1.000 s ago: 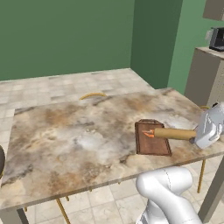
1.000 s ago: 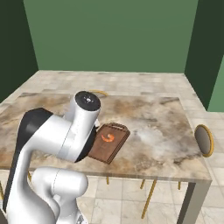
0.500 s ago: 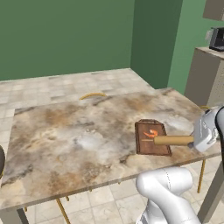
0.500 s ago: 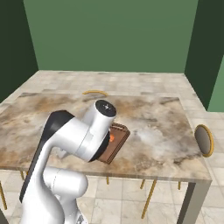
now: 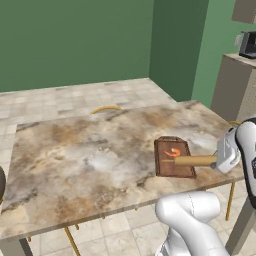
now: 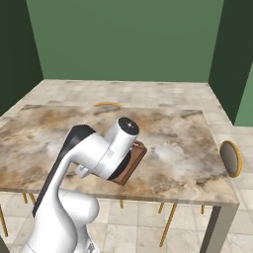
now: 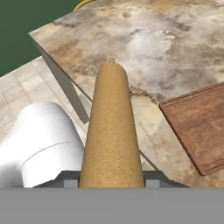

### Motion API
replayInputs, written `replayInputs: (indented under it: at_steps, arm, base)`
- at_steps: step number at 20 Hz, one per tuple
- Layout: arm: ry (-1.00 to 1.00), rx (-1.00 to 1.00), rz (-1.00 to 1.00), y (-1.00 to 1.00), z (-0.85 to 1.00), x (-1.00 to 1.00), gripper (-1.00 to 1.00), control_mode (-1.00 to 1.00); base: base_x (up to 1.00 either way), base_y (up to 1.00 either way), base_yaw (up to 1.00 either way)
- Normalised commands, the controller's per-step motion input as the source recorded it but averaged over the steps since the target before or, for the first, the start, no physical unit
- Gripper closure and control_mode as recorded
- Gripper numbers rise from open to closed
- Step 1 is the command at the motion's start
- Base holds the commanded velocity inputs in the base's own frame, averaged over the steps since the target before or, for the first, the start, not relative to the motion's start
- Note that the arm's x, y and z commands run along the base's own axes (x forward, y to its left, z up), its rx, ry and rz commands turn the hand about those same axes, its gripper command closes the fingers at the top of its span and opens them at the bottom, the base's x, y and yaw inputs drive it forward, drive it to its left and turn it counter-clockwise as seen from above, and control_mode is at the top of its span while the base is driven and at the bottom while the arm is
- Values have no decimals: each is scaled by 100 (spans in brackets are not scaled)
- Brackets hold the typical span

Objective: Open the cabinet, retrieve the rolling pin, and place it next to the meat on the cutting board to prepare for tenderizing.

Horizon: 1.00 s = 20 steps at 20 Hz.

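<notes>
Gripper (image 5: 218,161) is clamped on the rolling pin (image 5: 195,160), which sticks out level over the near edge of the cutting board (image 5: 172,157), just beside the meat (image 5: 173,152); whether it touches the board I can't tell. Fingertips are mostly cut off by the bottom edge in the hand view. From the right base view the arm covers most of the board, pin and meat; the marble table (image 6: 188,163) is otherwise visible.

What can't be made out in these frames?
- Finger contact on the rolling pin: hand view, cut off by the bottom edge.
- Meat and most of the cutting board: right base view, behind the arm.
- Pin's near handle: left base view, behind the gripper.
</notes>
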Motion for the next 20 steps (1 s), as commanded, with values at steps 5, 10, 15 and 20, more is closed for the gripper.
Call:
replayInputs:
  at_steps: [5,10,15,20]
  arm:
    - [0,0,0,0,-27,30,100,-100]
    - [0,0,0,0,-26,30,100,-100]
    - [-2,1,0,0,-32,18,100,-100]
    - [-2,0,0,-2,-29,20,100,-100]
  base:
    - [0,0,0]
    - [0,0,0]
    - [0,0,0]
    - [0,0,0]
